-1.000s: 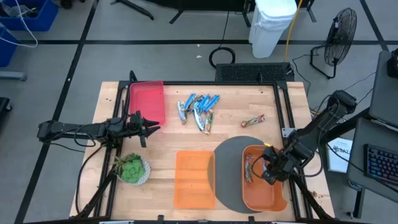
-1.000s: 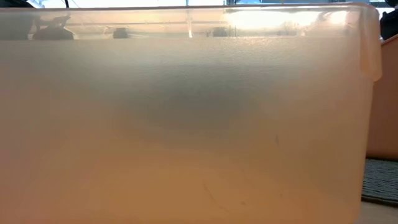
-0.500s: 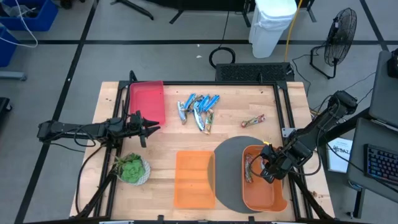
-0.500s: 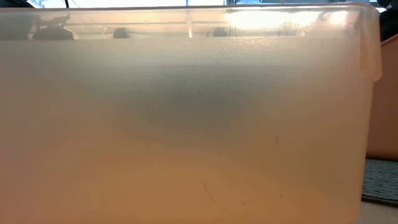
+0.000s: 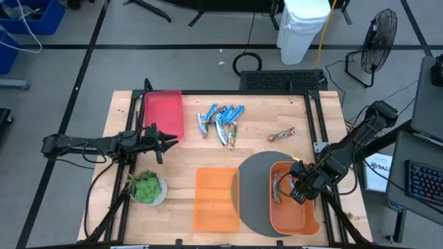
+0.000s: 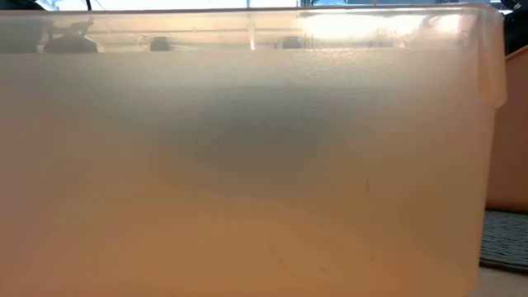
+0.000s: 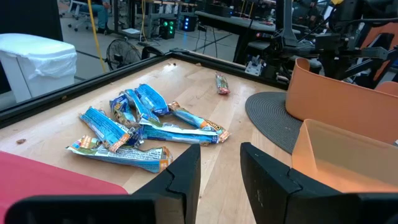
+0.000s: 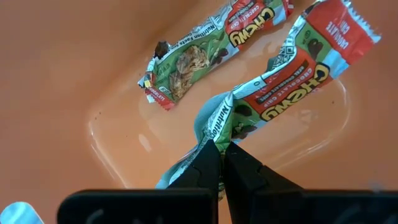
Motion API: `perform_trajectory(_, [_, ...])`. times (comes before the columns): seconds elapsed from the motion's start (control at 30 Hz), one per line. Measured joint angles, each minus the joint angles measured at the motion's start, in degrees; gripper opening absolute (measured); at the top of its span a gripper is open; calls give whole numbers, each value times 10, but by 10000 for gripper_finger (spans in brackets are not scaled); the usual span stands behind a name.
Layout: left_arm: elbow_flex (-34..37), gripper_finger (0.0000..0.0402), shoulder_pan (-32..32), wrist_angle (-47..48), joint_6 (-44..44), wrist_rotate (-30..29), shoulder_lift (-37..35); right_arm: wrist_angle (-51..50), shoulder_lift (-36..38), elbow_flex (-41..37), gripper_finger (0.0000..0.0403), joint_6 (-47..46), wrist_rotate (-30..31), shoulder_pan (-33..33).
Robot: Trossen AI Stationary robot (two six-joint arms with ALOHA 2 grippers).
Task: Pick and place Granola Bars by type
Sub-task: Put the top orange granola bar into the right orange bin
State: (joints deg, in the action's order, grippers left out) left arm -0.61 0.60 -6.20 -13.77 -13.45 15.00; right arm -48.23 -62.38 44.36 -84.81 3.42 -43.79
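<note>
We take the orange tub [image 5: 294,207] on the round grey mat [image 5: 252,187] as our landmark. Over its inside hangs the right gripper [image 8: 222,163], its fingers [image 8: 208,168] pinched together on the crimped end of a red-and-green chewy bar [image 8: 292,68] — the wrapper trails out above the tub's floor. A second bar of the same kind [image 8: 211,53] lies on the tub floor just beside the held one. Beyond the tub, toward the desk's [image 5: 187,155] far edge, one more reddish bar [image 5: 282,134] lies alone, and farther to the left of it sits the cluster of blue bars [image 5: 220,122], heaped and overlapping. Left of the tub, next to the mat, stands an orange bin [image 5: 216,198]; a red bin [image 5: 164,113] sits at the far left corner. The left gripper [image 7: 221,168] hovers well away from the tub, near the red bin, fingers apart and holding nothing — a plant in a white bowl [image 5: 146,187] sits close to it.
</note>
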Motion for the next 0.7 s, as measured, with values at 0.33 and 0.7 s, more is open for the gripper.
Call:
perform_trajectory(0.33, [0, 118, 0, 0, 0, 0, 0, 7, 0, 0, 28, -9, -1, 0])
perform_trajectory(0.7, [0, 118, 0, 0, 0, 0, 0, 7, 0, 0, 33, -10, -2, 0])
